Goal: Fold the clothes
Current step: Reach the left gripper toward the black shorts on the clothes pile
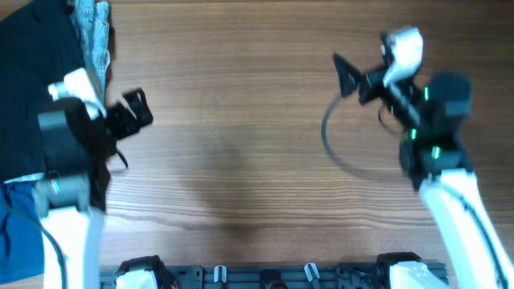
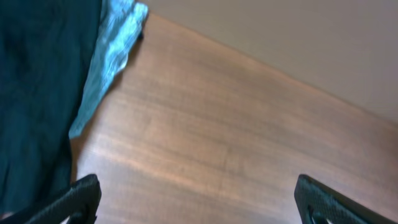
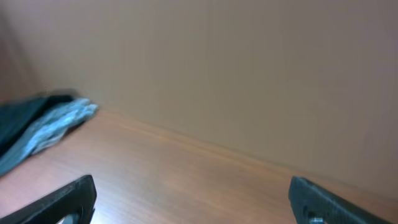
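My left gripper (image 1: 138, 108) hangs spread and empty, just beside the black shorts (image 1: 32, 72) heaped at the table's (image 1: 257, 160) far-left corner. My right gripper (image 1: 347, 74) is equally wide, holding nothing, well apart. Folding hasn't begun, I reckon; next I need a grab on that black fabric to drag it centre. Count: one black pair, one denim shorts (image 1: 95, 36), one blue garment (image 1: 18, 237).

overhead: high, straight down on the whole table (image 1: 257, 120) | left wrist: close, low, tilted down at table's left | right wrist: low, nearly level, facing wall (image 3: 249, 74) | shared by all: clothes (image 1: 32, 56), denim (image 1: 96, 32)
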